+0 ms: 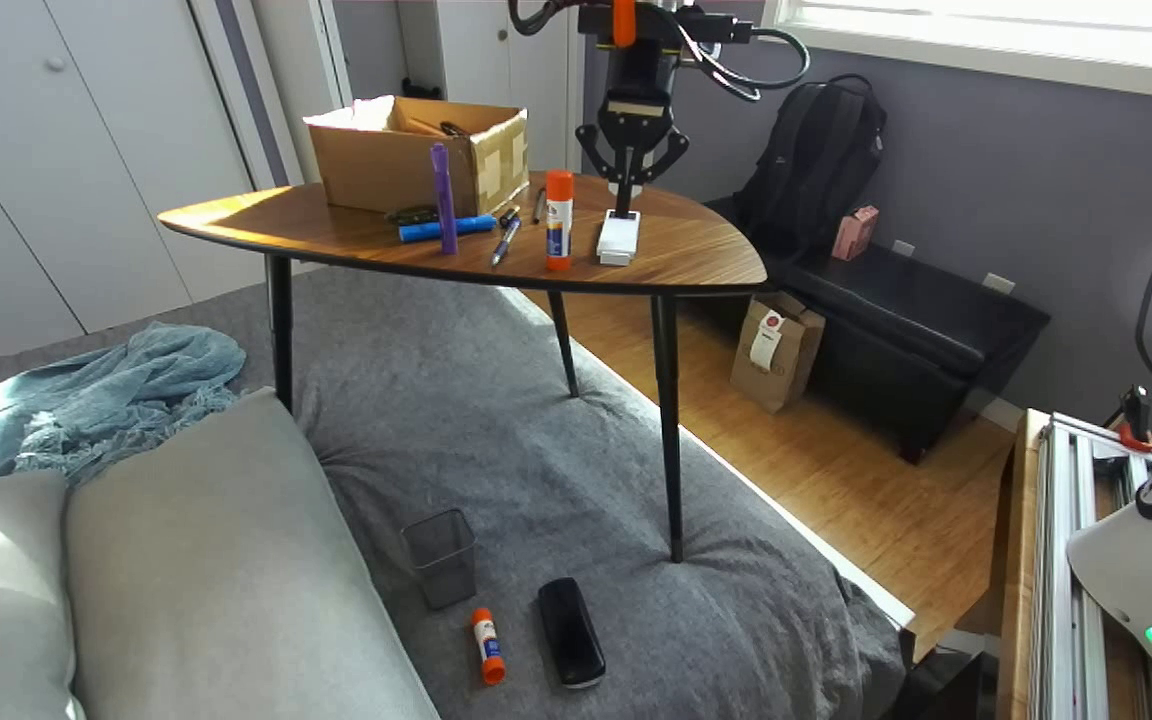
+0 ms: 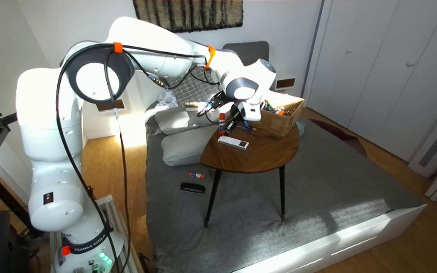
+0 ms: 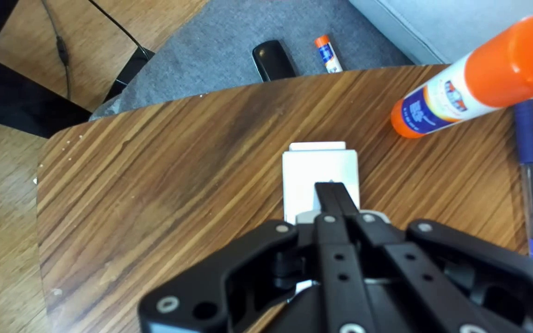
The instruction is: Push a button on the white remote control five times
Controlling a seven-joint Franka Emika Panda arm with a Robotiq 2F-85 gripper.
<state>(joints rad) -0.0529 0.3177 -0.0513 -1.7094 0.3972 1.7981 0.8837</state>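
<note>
White remote (image 3: 317, 171): pressing step

Remote on table (image 1: 691, 240), just beside upright glue (image 1: 558, 222). Fingers of gripper (image 3: 333, 187) pinched together, holding nothing, tips over remote; contact unclear. Likely aiming or mid-press; count can't be told. Next: straight push down, lift, repeat to five. In an exterior view, dark square (image 2: 243, 144) shows at remote's end farther from upright glue; wrist view: that end hidden behind gripper.

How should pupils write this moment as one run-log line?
hand: shut, over remote; contact: unclear; remote: on table; press count: unclear; glue stick: upright
</note>
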